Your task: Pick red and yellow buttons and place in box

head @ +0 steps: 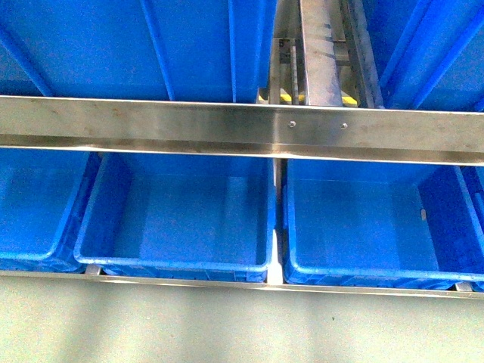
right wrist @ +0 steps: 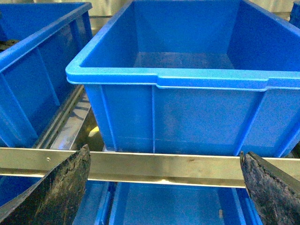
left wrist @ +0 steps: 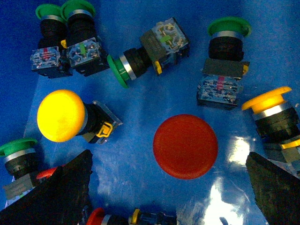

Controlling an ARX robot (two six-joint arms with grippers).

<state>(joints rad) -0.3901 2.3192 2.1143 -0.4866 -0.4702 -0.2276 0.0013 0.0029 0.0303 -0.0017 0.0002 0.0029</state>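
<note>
The left gripper hangs with its two dark fingers spread wide and nothing caught between them, over the blue crate floor, which is strewn with push buttons. In line with the gap lies a red button, its broad round cap facing the camera, touching neither finger. Just beside one finger a yellow button lies on its side with its black body attached. Beside the other finger a second yellow button sits tilted, its silver collar showing. A smaller red cap peeks out against the first finger. Farther off lie the green buttons, several with clear contact blocks. The right gripper is likewise spread wide and holds nothing. Past it runs a steel bar, and beyond that stands a deep blue crate. The front view shows neither arm. A pale surface lies at six o'clock. Beyond it are a blue bin at seven o'clock and its neighbour at five o'clock. Next comes a steel rail running from nine to three o'clock. Behind the rail, taller blue bins rise at eleven and one o'clock, with a steel upright near twelve.
</note>
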